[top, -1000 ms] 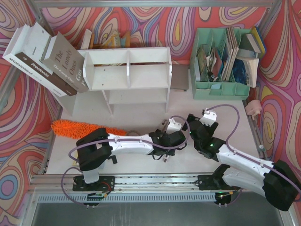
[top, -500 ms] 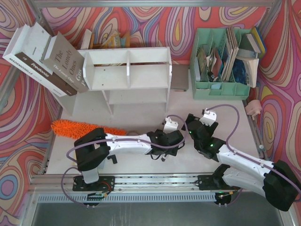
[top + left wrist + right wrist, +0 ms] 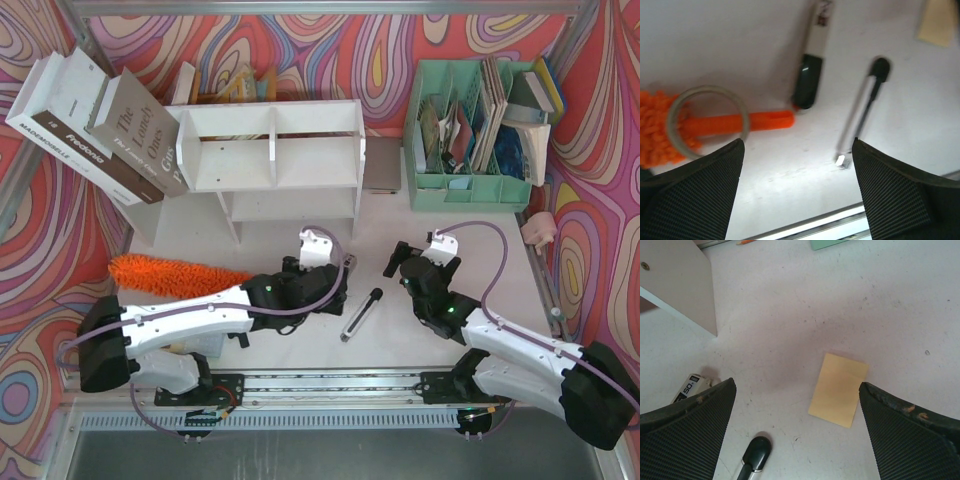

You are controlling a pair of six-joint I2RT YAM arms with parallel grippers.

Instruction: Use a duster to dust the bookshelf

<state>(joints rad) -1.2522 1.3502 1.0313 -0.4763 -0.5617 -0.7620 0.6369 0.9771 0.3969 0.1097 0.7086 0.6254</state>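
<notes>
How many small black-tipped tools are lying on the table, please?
2: a stubby tool at the tip of the duster handle, and a thin tool to its right; others may be hidden.

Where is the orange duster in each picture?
Top external: the duster lies left of the middle, fluffy end to the left.
Left wrist: the duster is at the left edge, with its handle pointing right.
Right wrist: not in view.
Shared landmark: the black-tipped pen shows in all three views.
</notes>
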